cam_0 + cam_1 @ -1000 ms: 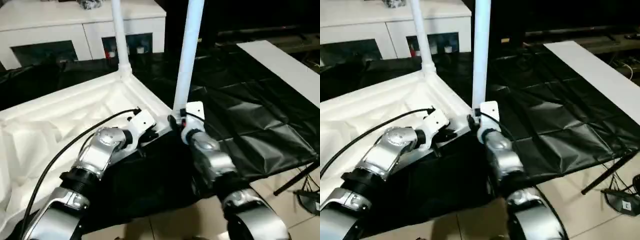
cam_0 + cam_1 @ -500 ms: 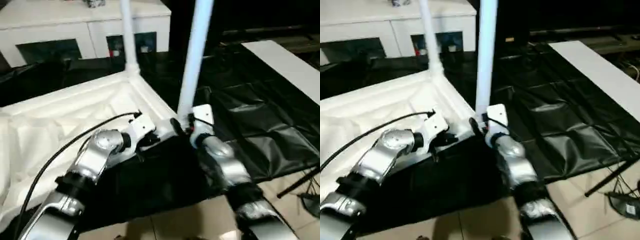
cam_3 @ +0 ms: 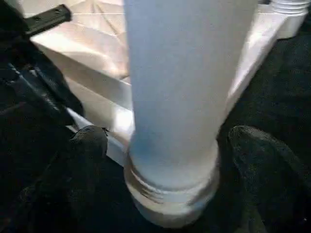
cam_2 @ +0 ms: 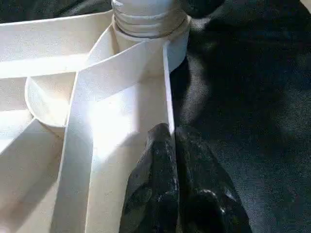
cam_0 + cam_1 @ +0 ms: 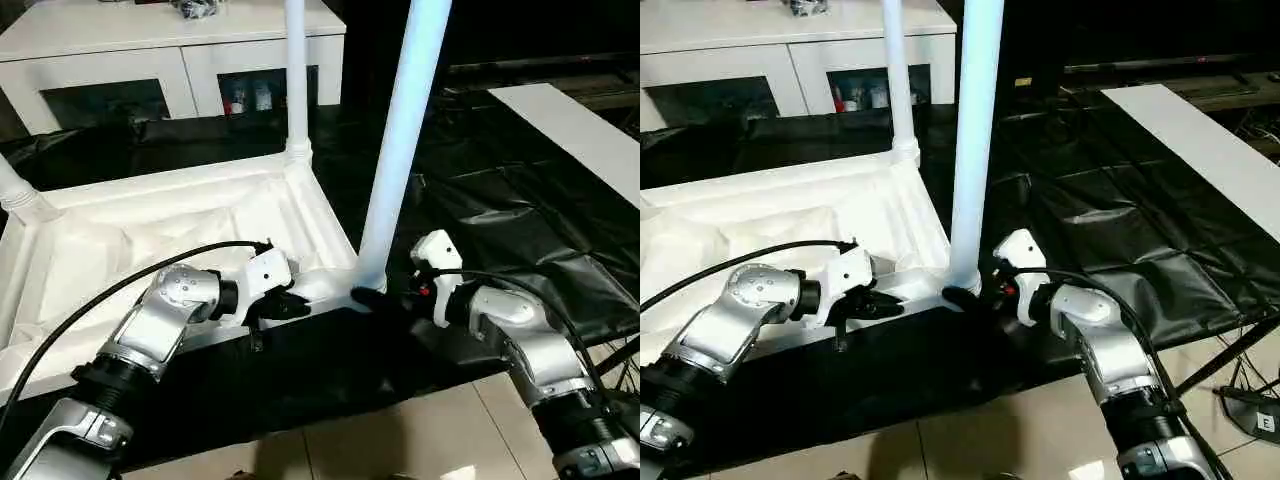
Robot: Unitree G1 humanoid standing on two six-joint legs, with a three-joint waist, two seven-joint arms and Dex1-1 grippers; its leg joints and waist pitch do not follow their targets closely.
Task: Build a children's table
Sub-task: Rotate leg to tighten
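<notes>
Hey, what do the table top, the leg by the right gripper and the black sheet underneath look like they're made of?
Table top: probably moulded white plastic, going by its thin glossy ribs and walls.
Leg: likely the same smooth, slightly shiny plastic; moulded threads show at its base in the right wrist view.
Black sheet: looks like thin plastic film or coated fabric, creased, with a dull sheen.

Left gripper (image 5: pixel 283 308) fingers pinched together, right gripper (image 3: pixel 167 160) fingers spread wide, both silver forearms reaching inward
</notes>
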